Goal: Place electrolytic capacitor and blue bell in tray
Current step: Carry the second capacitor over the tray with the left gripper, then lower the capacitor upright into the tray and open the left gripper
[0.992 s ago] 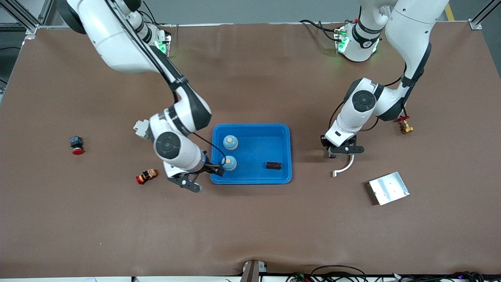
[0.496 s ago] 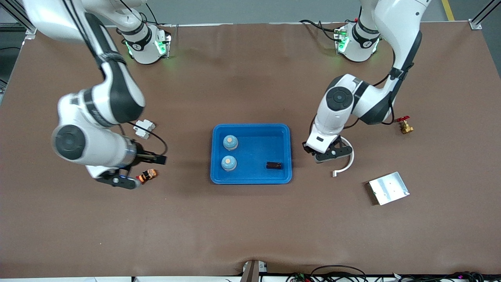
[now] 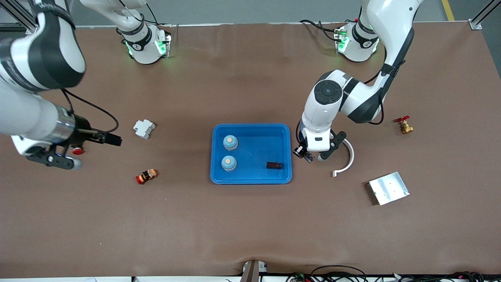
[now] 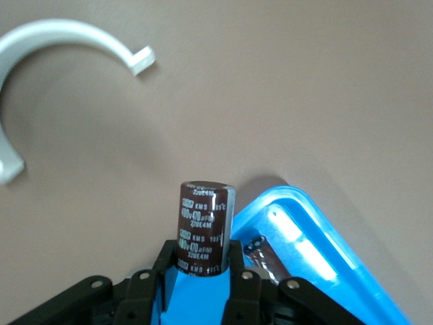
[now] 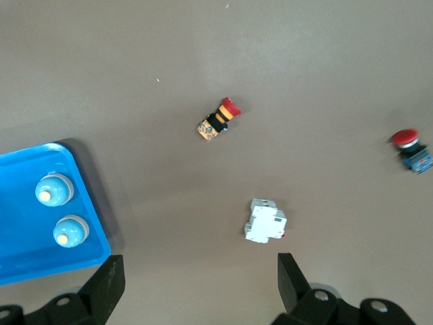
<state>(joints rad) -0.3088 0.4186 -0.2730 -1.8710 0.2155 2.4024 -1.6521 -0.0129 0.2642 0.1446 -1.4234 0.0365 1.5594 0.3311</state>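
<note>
A brown desk (image 3: 250, 227) carries several loose parts. Toward the right arm's end lie a white breaker block (image 3: 144, 129), a red-capped orange switch (image 3: 146, 176) nearer the front camera than the breaker, and a red push button (image 3: 78, 150). Toward the left arm's end lie a curved white bracket (image 3: 347, 159), a silver metal plate (image 3: 388, 188) and a brass valve with a red handle (image 3: 404, 125).

Robotics lab: two arm bases (image 3: 145, 43) bolted to a brown-covered bench (image 3: 250, 219), aluminium frame posts (image 3: 23, 17) at the corners (cables (image 3: 336, 270) along the edge).
</note>
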